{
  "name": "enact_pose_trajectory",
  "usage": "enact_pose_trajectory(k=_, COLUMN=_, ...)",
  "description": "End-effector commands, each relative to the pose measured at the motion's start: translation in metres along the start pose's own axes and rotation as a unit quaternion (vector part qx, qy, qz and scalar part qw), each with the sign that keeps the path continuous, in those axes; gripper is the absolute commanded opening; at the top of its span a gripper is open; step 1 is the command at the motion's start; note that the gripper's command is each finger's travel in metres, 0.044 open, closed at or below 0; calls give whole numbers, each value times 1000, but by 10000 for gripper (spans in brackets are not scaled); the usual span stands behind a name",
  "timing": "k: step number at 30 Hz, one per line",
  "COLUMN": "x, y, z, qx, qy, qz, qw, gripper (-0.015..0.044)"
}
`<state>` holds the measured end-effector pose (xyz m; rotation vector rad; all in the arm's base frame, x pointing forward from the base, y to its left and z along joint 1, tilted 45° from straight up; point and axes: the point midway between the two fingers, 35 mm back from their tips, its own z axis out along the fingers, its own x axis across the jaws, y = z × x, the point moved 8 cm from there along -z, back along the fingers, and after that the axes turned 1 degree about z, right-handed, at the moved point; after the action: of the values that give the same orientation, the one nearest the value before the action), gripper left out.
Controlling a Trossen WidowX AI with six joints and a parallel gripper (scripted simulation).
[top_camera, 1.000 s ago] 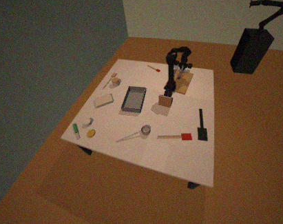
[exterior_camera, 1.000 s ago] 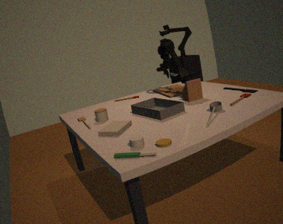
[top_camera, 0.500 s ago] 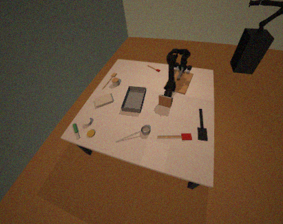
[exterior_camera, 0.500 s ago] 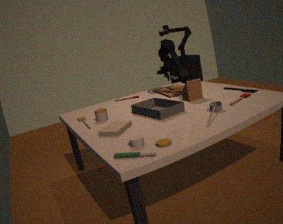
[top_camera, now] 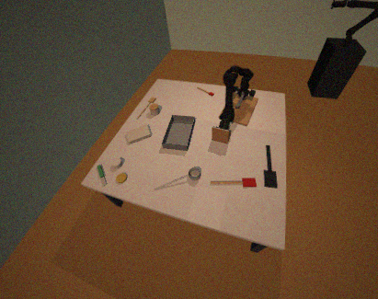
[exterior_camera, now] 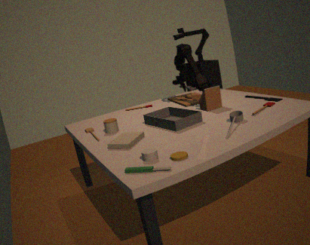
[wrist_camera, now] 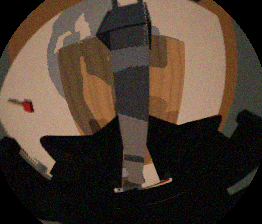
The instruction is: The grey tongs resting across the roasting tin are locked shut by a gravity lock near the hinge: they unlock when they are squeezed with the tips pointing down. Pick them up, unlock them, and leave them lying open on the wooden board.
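Although the grey tongs (top_camera: 240, 100) (wrist_camera: 131, 90) are off the roasting tin (top_camera: 175, 145) (exterior_camera: 160, 122), above the wooden board (top_camera: 247, 116) (wrist_camera: 167, 92) at the top frame's upper right, the end effector (top_camera: 246, 92) (exterior_camera: 182, 84) (wrist_camera: 130, 115) grips them, fingers mostly closed; unlocking is unclear, laying them open remains

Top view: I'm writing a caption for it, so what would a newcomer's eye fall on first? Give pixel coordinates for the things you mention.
Probably the black arm (top_camera: 229, 94) (exterior_camera: 194, 67), bent over the wooden board (top_camera: 247, 114) (exterior_camera: 188, 101) (wrist_camera: 166, 75) near the table's far edge. Next, the dark roasting tin (top_camera: 166, 137) (exterior_camera: 161, 123) around mid-table, and the bright red head (top_camera: 249, 182) (exterior_camera: 269, 104) of a tool lying beside a black spatula (top_camera: 270, 178) (exterior_camera: 264, 98).
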<state>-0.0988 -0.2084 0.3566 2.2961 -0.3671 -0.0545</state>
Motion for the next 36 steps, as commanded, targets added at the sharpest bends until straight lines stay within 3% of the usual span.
enact_pose_trajectory(k=1, x=0, y=-1, z=6, qx=-1, qy=-2, qz=2, qw=1000, gripper=-150)
enact_pose_trajectory(k=10, x=1, y=-2, z=13, qx=-1, qy=-2, qz=2, qw=1000, gripper=-150)
enact_pose_trajectory(k=32, x=2, y=-2, z=12, qx=0, qy=0, qz=0, qw=1000, gripper=427)
enact_pose_trajectory(k=36, x=6, y=-1, z=11, qx=3, qy=1, qz=1, qw=1000, gripper=440)
